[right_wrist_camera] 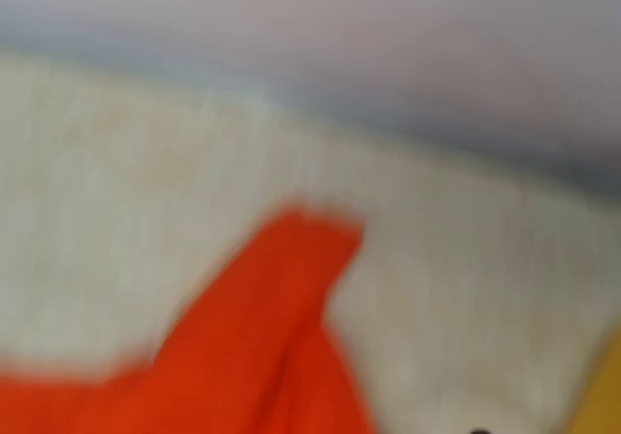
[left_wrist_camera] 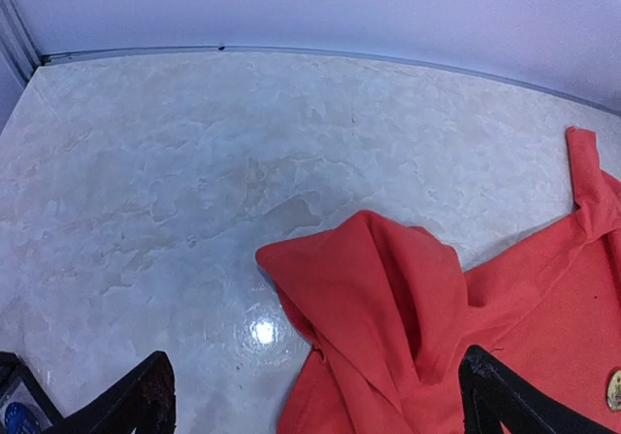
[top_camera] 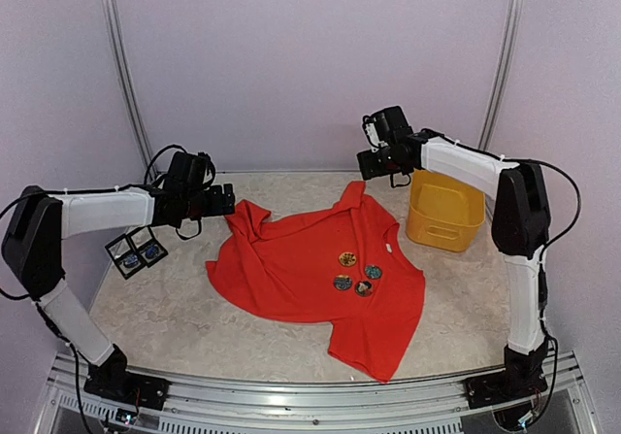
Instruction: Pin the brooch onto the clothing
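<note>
The worktop [top_camera: 165,308] carries everything. On it the red T-shirt [top_camera: 291,269] lies spread front up between the two arms. Its bunched sleeve [left_wrist_camera: 378,288] sits directly ahead of and below the left end effector [top_camera: 221,201]. A raised fold [top_camera: 354,199] of its far edge is just under the right end effector [top_camera: 376,165].

The yellow basket [top_camera: 444,211] stands just beside the right end effector, on its outer side. A small black tray [top_camera: 136,252] lies behind the left end effector, towards that arm's base, and holds what look like bluish round pieces.

Four brooches [top_camera: 347,258] [top_camera: 374,272] sit clustered on the shirt's chest, well inward of both end effectors: [top_camera: 343,283] and [top_camera: 364,287]. Whether they are pinned or merely resting cannot be told.

The left end effector is wide open. Its fingers [left_wrist_camera: 146,400] stand far apart with nothing between them, and the sleeve below is not gripped. The right wrist view is blurred and the overhead view is too small, so I cannot tell how the right end effector's jaws stand.

The step in hand looks like laying out the shirt rather than pinning, since both end effectors hover at the cloth's far edge. If a brooch remains in the tray, the next move calls for the left end effector to swing back over it and close on one piece. The right would then need to steady the fabric near the cluster.
</note>
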`<state>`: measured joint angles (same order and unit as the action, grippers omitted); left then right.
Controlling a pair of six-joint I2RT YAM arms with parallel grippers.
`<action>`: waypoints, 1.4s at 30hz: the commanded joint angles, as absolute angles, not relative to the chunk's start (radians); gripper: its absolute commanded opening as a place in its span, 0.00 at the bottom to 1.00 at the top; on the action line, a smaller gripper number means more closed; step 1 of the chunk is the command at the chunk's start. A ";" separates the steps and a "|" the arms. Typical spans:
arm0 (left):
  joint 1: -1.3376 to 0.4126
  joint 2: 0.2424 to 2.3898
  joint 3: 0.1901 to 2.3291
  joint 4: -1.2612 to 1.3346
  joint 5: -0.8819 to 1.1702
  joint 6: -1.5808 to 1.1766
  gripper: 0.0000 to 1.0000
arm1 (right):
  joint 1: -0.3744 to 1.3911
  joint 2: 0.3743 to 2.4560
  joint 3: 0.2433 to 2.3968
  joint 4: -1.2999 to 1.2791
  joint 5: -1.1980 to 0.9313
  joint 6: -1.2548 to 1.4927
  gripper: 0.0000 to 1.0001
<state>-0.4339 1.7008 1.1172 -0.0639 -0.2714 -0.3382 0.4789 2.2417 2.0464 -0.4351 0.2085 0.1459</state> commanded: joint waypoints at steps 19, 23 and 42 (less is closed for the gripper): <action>-0.489 1.536 0.655 -0.021 -0.224 -0.602 0.65 | 1.103 1.632 1.035 -0.915 0.109 0.899 0.78; -0.493 1.584 0.671 -0.008 -0.193 -0.599 0.65 | 1.142 1.628 0.973 -0.915 0.069 0.962 0.79; -0.521 1.610 0.643 0.012 -0.178 -0.568 0.00 | 1.072 1.525 0.888 -0.786 0.079 0.933 0.00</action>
<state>-0.5163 1.6554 0.6781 0.0952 -0.1471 -0.5751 1.1145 1.6051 0.8818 -0.7460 0.0189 0.9428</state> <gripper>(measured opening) 0.011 0.006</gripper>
